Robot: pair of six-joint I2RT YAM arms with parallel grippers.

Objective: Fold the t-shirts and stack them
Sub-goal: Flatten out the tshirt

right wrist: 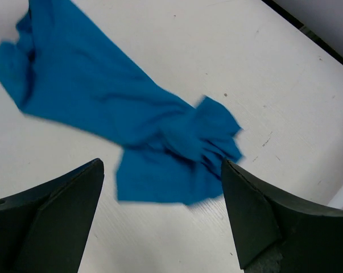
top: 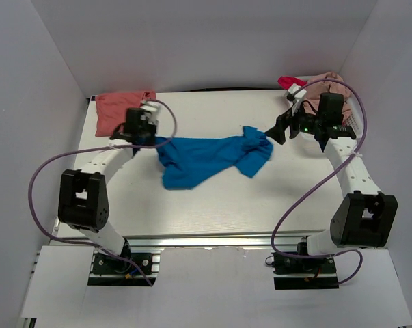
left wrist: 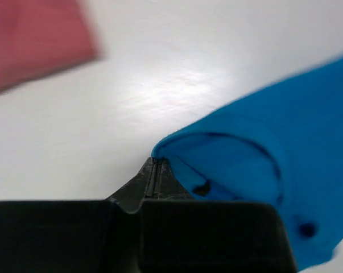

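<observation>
Left wrist view: the blue t-shirt (left wrist: 262,170) has its edge pinched in the closed jaws of the left gripper (left wrist: 154,168), and a salmon t-shirt (left wrist: 34,45) lies well beyond them. The right gripper (right wrist: 161,165) hovers with its jaws wide apart above the blue shirt's other end on the table (right wrist: 188,51).

**Operator:** State arm construction.
**Unit:** My left arm (top: 83,198) and right arm (top: 352,174) have white links and black joint housings. A purple cable (top: 32,188) loops off each.
**Operator:** End effector?
**Unit:** My right gripper (right wrist: 162,162) has matte black, wedge-shaped fingers (right wrist: 52,222); black base plates (top: 124,266) sit nearest.
</observation>
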